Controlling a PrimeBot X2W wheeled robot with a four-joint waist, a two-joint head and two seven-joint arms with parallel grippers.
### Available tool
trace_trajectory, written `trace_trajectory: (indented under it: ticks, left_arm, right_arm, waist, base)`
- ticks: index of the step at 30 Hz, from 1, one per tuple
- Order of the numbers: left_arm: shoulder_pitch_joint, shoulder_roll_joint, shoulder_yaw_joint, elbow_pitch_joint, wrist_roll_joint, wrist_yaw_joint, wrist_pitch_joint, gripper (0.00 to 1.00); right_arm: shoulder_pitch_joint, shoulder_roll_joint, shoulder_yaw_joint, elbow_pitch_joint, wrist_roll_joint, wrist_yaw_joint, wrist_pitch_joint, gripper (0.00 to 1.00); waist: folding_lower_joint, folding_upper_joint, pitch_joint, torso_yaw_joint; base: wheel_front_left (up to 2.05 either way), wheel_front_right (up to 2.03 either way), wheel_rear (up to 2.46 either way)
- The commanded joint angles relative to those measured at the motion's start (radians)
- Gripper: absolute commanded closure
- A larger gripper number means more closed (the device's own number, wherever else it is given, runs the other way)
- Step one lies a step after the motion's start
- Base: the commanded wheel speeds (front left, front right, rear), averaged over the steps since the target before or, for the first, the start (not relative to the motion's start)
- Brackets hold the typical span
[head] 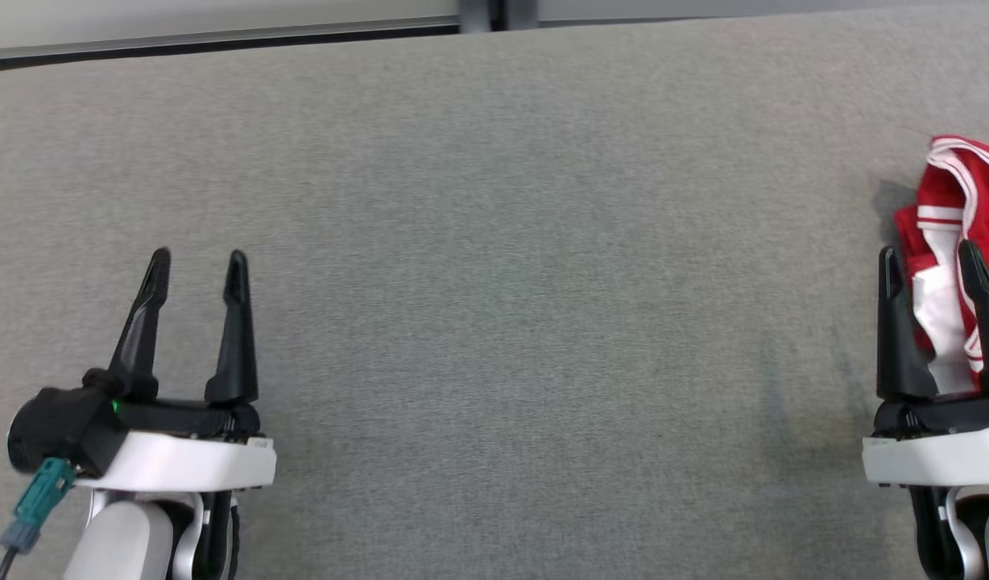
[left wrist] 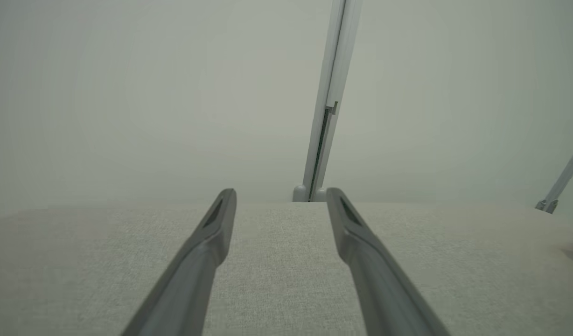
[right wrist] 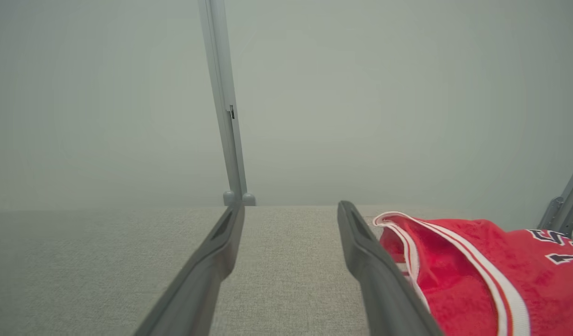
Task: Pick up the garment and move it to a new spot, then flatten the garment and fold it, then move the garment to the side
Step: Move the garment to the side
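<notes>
Head view first: the grey table (head: 494,242) is wide open across the middle. The garment (head: 957,185), red with white trim, sits heaped at the far right margin, cut off by the frame. Over there the right gripper (head: 928,251) hovers just beside it, jaws spread wide and holding nothing. The right wrist view backs that up, with bare tabletop between the fingers and the garment's piped edge lying outside the right-hand finger. Down low on the other side, the left gripper (head: 198,258) hangs well apart from the garment, equally wide and empty. Both point at the table's far edge, matched like a rest pose, I'd say. A bundle off at the side fits two stories: a crumpled heap awaiting pickup, or a folded piece set aside. I can't call it. There's plenty of room centre and left; the far edge and an upright post (left wrist: 321,140) bound the reach.
</notes>
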Motion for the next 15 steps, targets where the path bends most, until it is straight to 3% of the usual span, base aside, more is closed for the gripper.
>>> trace_trajectory:
  ticks: [1, 15]
  left_arm:
    - [0.020, -0.001, 0.009, 0.002, -0.008, 0.005, -0.006, 0.00]
    - [0.200, 0.001, 0.022, 0.052, -0.037, 0.002, -0.002, 0.00]
  right_arm:
    - [0.015, -0.003, -0.001, -0.009, -0.003, -0.001, 0.004, 0.00]
    - [0.207, -0.002, 0.019, -0.043, 0.013, -0.001, 0.075, 0.00]
  waist:
    - [0.0000, -0.0001, -0.021, 0.029]
    - [0.0000, -0.0001, -0.253, 0.065]
  base:
    - [0.00, 0.00, 0.00]
    - [0.00, 0.00, 0.00]
